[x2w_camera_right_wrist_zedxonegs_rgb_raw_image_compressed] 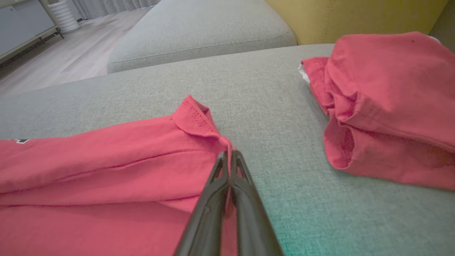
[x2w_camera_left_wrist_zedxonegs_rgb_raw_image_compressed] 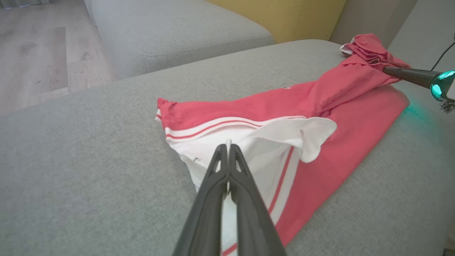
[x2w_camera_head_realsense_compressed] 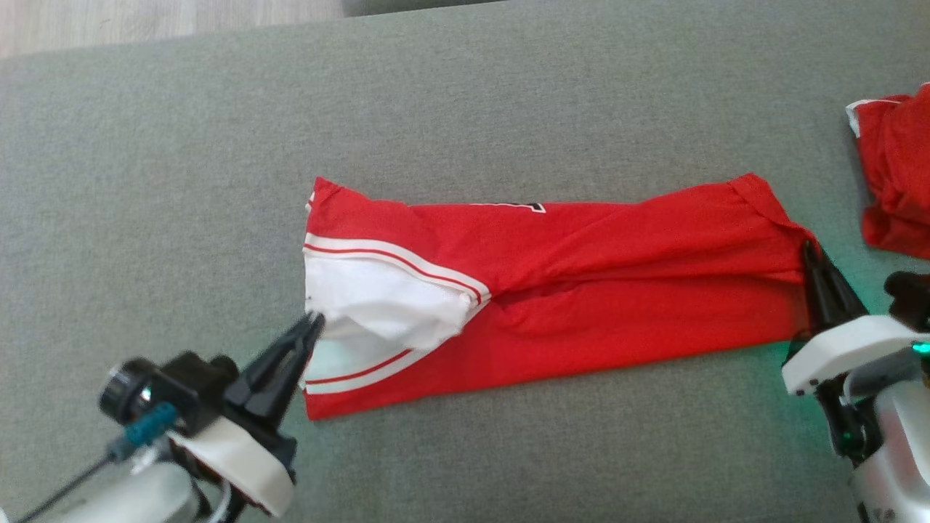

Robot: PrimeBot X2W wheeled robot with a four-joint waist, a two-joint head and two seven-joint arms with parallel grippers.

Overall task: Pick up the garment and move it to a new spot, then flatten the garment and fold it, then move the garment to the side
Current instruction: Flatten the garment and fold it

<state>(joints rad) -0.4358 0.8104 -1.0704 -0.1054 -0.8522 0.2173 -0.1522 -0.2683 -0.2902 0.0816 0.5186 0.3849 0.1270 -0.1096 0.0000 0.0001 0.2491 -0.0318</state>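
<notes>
Mid-fold, I'd say. The garment (x2w_camera_head_realsense_compressed: 581, 290) lies in the middle of the grey cushion (x2w_camera_head_realsense_compressed: 508, 94), already spread out and doubled lengthwise into a long red band, with white lining turned out at its left end. My left gripper (x2w_camera_head_realsense_compressed: 314, 323) is clamped on that white edge, and my right gripper (x2w_camera_head_realsense_compressed: 808, 250) is pinched on the red corner at the far end. Left to do, by my guess: the crosswise fold, then shifting it aside. A second red piece (x2w_camera_head_realsense_compressed: 897, 181) sits bunched well apart on the right. Writing: a sliver of black-and-white print (x2w_camera_head_realsense_compressed: 534, 207) at the fold line, unreadable. No brand legible.
</notes>
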